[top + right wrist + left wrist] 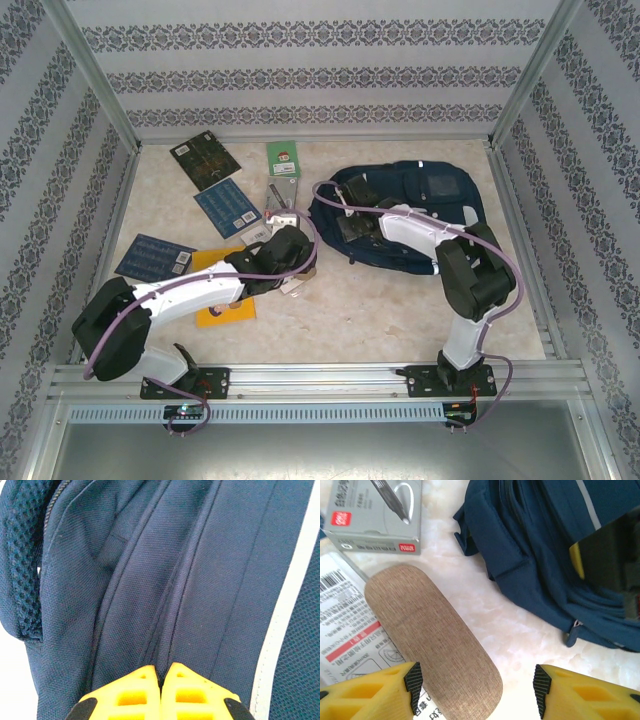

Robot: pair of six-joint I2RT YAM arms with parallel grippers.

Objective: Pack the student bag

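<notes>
Marble table (380, 310) | right gripper (160, 672) closed against student bag (140, 580) — left gripper (477, 685) gaping

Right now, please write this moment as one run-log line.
left end effector: open over oval tan fabric case | right end effector: shut at seam of large navy-blue fabric backpack | case: outside backpack

Pale marbled table (400, 310), student bag (420, 200) at right, tan case (430, 630), grey pen box (380, 515), blue booklets (228, 207)

Chinese lettering on grey box (370, 532)
</notes>
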